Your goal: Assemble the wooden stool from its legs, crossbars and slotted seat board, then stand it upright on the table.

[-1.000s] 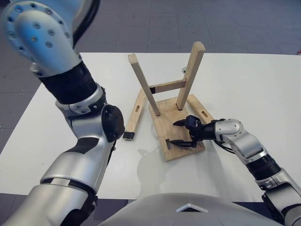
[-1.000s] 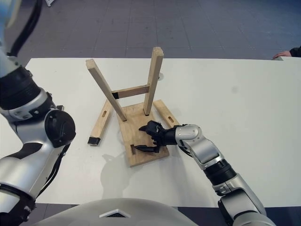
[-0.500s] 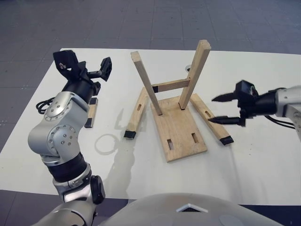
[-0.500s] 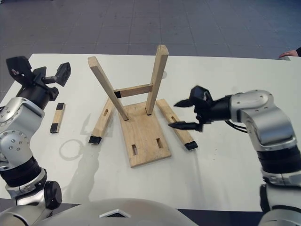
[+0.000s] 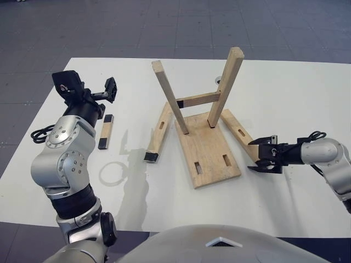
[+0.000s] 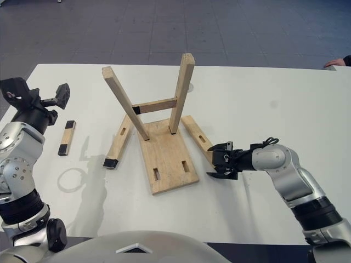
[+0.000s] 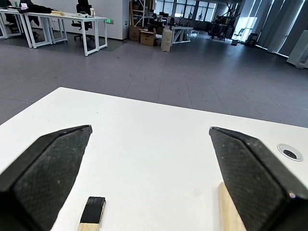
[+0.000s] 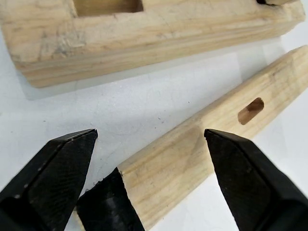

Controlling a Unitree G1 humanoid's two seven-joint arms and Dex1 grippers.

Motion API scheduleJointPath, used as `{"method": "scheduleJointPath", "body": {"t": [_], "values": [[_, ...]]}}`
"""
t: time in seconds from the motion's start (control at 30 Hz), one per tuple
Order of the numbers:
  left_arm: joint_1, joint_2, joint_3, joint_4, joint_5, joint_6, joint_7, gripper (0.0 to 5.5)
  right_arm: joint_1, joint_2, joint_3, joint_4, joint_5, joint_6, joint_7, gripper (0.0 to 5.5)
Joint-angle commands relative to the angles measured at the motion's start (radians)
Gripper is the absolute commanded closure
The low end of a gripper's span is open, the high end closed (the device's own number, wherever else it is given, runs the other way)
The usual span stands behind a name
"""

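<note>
Jaws of the right arm now sit low, wide open, straddling the black-capped end of the loose leg [image 8: 192, 149]. Left jaws gape empty; their wrist view catches the short bar's [image 7: 92, 211] tip.

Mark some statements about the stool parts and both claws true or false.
1. Two standing legs are set in the seat board, joined by a crossbar. True.
2. The right claw is shut on the right loose leg. False: it is open, with its fingers on either side of that leg's black-tipped end and gaps between.
3. The left claw holds the short bar. False: it is open and empty, and the short bar lies flat on the table.
4. The left loose leg lies on the table on the seat board's other side. True.
</note>
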Motion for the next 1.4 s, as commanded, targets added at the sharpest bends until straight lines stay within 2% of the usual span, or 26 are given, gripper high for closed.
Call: {"method": "scheduleJointPath", "body": {"t": [0.03,0.23,0.37,0.53,0.77,1.03,1.4], "values": [[0.011,-0.007,0.002,0.002,0.022,-0.014,0.003,0.96,0.007,0.011,0.006,-0.045,-0.015,0.009,0.002,1.36],[0.054,0.012,-0.001,0.051,0.094,-0.029,0.005,0.96,0.069,0.094,0.085,-0.228,-0.031,0.098,-0.024,1.36],[0.084,0.013,-0.012,0.079,0.119,-0.019,-0.011,0.96,0.058,0.111,0.079,-0.234,-0.042,0.129,-0.037,1.36],[0.177,0.006,-0.010,0.122,0.117,0.034,-0.046,0.96,0.014,0.095,0.016,-0.195,-0.036,0.143,-0.052,1.36],[0.284,0.074,-0.051,0.284,0.182,-0.034,-0.150,0.96,-0.186,0.122,-0.136,-0.201,0.027,0.241,-0.088,1.36],[0.284,0.116,-0.106,0.545,0.236,-0.177,-0.256,0.96,-0.252,0.176,-0.171,-0.335,0.111,0.404,-0.146,1.36],[0.330,0.095,-0.170,0.516,0.213,-0.118,-0.312,2.85,-0.273,0.184,-0.172,-0.396,0.155,0.481,-0.193,1.36]]}}
